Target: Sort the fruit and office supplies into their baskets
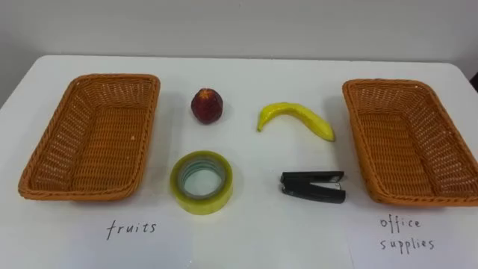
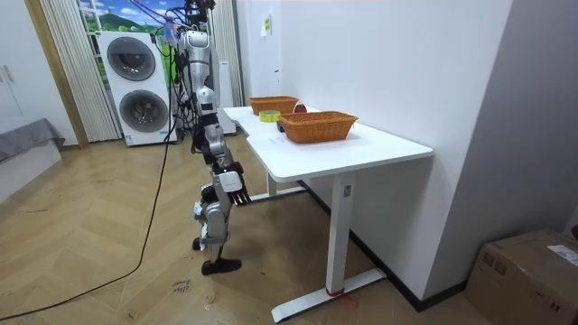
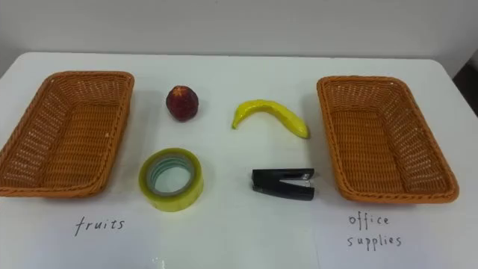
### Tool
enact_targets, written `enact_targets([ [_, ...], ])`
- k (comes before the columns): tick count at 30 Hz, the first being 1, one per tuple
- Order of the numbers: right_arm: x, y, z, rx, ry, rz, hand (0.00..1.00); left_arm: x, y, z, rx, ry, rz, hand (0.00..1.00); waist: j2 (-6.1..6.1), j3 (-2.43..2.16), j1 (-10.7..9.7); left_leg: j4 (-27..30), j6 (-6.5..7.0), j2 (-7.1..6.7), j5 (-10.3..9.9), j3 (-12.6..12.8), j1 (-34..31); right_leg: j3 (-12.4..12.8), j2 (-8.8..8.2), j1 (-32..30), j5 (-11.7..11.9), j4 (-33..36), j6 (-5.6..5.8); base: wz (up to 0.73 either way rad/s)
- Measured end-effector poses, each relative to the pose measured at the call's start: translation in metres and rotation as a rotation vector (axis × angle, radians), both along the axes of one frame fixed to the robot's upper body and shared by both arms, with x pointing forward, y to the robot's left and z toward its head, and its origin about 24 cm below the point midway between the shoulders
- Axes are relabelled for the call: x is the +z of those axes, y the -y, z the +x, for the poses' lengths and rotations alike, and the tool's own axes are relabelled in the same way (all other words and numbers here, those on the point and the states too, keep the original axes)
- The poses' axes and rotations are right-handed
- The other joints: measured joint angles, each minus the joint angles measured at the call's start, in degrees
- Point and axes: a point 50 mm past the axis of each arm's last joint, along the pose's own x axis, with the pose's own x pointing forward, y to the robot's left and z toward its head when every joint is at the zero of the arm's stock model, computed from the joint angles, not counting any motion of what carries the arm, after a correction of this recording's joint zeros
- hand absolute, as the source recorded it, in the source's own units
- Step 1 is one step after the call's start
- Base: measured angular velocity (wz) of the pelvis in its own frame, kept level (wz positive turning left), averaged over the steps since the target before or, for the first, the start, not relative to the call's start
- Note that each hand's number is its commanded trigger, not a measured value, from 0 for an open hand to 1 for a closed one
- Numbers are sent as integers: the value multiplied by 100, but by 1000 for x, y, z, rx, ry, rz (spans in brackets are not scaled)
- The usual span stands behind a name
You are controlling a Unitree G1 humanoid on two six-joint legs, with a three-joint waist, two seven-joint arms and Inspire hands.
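A dark red round fruit [image 1: 207,105] and a yellow banana [image 1: 296,119] lie at the middle of the white table [image 1: 261,232]. In front of them sit a yellowish roll of tape [image 1: 202,181] and a black stapler [image 1: 313,186]. An empty wicker basket [image 1: 63,131] stands at the left above a handwritten label "fruits" [image 1: 131,228]. A second empty wicker basket [image 1: 360,127] stands at the right above the label "office supplies" [image 1: 405,233]. In the room view I stand at the table's long side, my right hand [image 2: 232,183] hanging open below the tabletop, away from everything.
The table's back edge meets a pale wall. In the room view, two stacked washing machines [image 2: 135,86] stand behind me and a cardboard box [image 2: 528,275] sits on the wooden floor at the far right.
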Motion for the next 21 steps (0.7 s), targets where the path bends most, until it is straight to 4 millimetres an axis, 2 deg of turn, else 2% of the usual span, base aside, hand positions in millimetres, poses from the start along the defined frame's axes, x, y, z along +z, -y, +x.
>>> enact_targets([
  [10, 0, -1, 0, -13, -6, 9, 0, 0, 0, 0, 5, 2, -2, 0, -32, -7, 29, 0, 0, -2, 0, 2, -3, -4, -2, -3, -1, -7, 1, 0],
  [14, 0, -1, 0, -2, -7, 7, 0, 0, -1, 0, 8, 7, -12, 0, -52, 4, 13, 1, 0, -3, 0, 3, -5, -1, -3, -7, -1, -9, 1, 0],
  [21, -1, 0, -2, -30, -21, -12, 0, 0, -1, -2, 24, 0, -14, 0, -9, -6, -9, 1, 0, 3, 0, 3, 28, -6, 3, 18, 1, 9, -1, 0],
])
